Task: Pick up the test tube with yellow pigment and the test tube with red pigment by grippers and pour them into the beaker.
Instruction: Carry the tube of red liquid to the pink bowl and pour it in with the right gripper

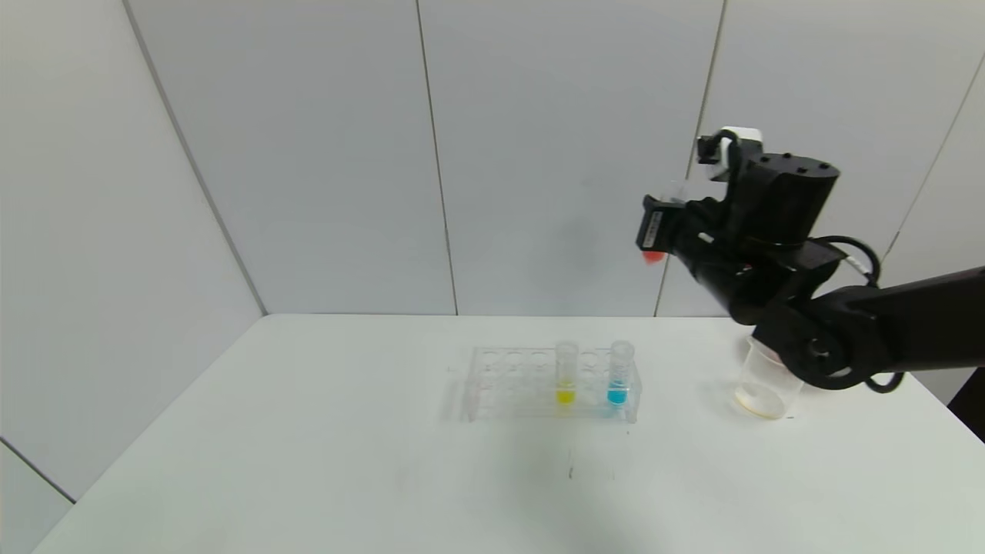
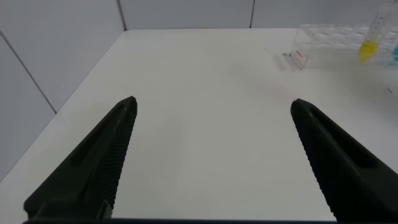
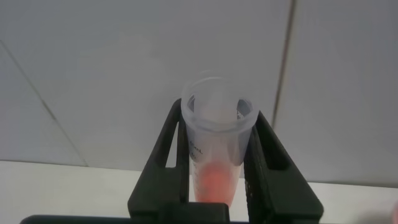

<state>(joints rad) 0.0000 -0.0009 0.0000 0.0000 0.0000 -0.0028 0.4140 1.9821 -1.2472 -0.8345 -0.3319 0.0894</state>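
Note:
My right gripper (image 1: 663, 225) is raised high above the table's right side, shut on the test tube with red pigment (image 1: 654, 256). The tube stands roughly upright, its red tip showing below the jaws. In the right wrist view the tube (image 3: 217, 149) sits between the fingers (image 3: 269, 155) with red liquid at its bottom. The beaker (image 1: 766, 383) stands on the table below and to the right of that gripper, partly behind the arm. The test tube with yellow pigment (image 1: 565, 375) stands upright in the clear rack (image 1: 508, 381); it also shows in the left wrist view (image 2: 369, 42). My left gripper (image 2: 213, 102) is open and empty over bare table, away from the rack.
A tube with blue liquid (image 1: 619, 375) stands in the rack to the right of the yellow one. The white table (image 1: 308, 462) ends at grey wall panels behind. The right arm (image 1: 885, 323) reaches in from the right over the beaker's side.

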